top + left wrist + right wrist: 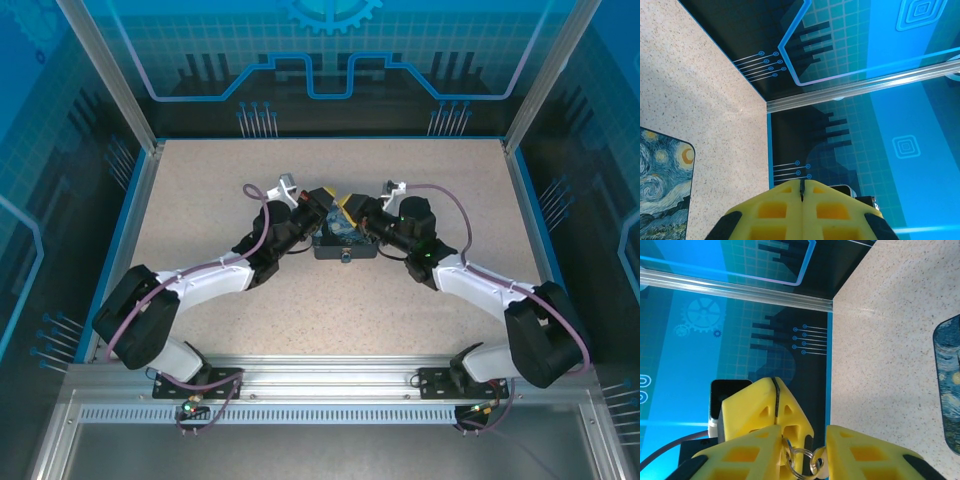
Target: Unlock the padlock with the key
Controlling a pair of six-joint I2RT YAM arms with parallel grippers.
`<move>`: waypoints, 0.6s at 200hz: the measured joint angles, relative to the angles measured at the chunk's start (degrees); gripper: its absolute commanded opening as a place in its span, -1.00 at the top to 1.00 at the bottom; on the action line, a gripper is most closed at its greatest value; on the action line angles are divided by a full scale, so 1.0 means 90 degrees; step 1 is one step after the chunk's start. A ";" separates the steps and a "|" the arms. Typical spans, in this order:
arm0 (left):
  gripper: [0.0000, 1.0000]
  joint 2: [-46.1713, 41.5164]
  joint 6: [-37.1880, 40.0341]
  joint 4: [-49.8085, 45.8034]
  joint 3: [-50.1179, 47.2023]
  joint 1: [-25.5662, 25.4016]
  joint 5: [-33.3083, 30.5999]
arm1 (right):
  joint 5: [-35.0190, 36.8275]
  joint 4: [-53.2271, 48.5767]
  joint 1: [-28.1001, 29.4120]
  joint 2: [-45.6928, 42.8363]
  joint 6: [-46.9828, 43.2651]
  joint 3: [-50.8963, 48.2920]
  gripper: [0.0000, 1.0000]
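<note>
Robot lab test cell: speckled tabletop [190, 210] boxed in by aluminium frame posts [110, 75] and blue panels [450, 40] printed with circuit and gear graphics; robot arms [215, 278] bolted to slotted metal rail [330, 372].

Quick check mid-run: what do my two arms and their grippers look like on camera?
Both arms, left arm and right arm, have white links, bulky black joints and a purple-grey cable looping along each. The left gripper and right gripper carry chunky yellow fingers with square pockets, on black mounts.
</note>
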 measured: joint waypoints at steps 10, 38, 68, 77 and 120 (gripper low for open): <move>1.00 0.0012 0.0000 0.0005 -0.0007 -0.0007 -0.0027 | 0.0000 0.0056 0.0005 0.0015 0.0027 0.0000 0.52; 1.00 0.0034 0.0000 0.0019 -0.0010 -0.0015 -0.0044 | -0.0002 0.0175 0.0005 0.0032 0.0083 0.0000 0.62; 1.00 0.0046 0.0000 0.0044 -0.0010 -0.0029 -0.0102 | -0.0005 0.0291 0.0002 0.0046 0.0112 0.0000 0.66; 1.00 0.0046 0.0000 0.0046 -0.0010 -0.0036 -0.0112 | -0.0010 0.0330 0.0002 0.0058 0.0126 0.0000 0.66; 1.00 0.0066 -0.0002 0.0049 -0.0010 -0.0041 -0.0160 | -0.0049 0.0396 0.0002 0.0126 0.0148 0.0000 0.68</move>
